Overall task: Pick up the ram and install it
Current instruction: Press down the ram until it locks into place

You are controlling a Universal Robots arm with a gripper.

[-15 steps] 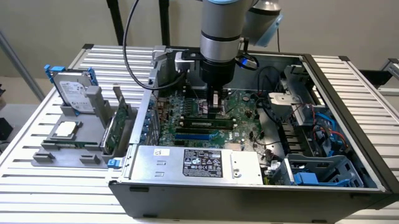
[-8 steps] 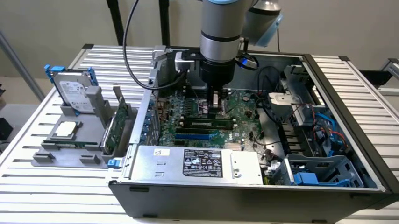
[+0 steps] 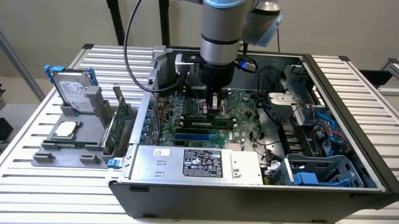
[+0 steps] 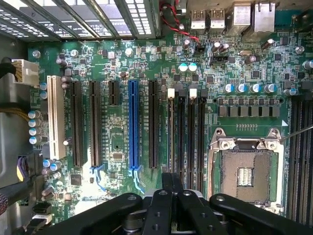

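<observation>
The ram [image 3: 210, 123] is a thin green stick with small dark chips. It stands on edge along a black slot of the motherboard [image 3: 240, 105] inside the open computer case. My gripper [image 3: 216, 112] hangs straight down from the arm, its tip just above the middle of the stick. I cannot tell whether it touches the stick. In the wrist view my gripper [image 4: 172, 182] has its two black fingers pressed together, shut, in line with the first of the black memory slots [image 4: 187, 137] beside the bare processor socket [image 4: 244, 171].
A grey rack [image 3: 46, 156] at the exterior view's left holds a silver hard drive with blue rails [image 3: 72, 91], a green expansion card [image 3: 118, 123] and a square chip [image 3: 65, 130]. The power supply [image 3: 199, 163], cables [image 3: 274, 79] and a blue drive cage [image 3: 321, 172] crowd the case.
</observation>
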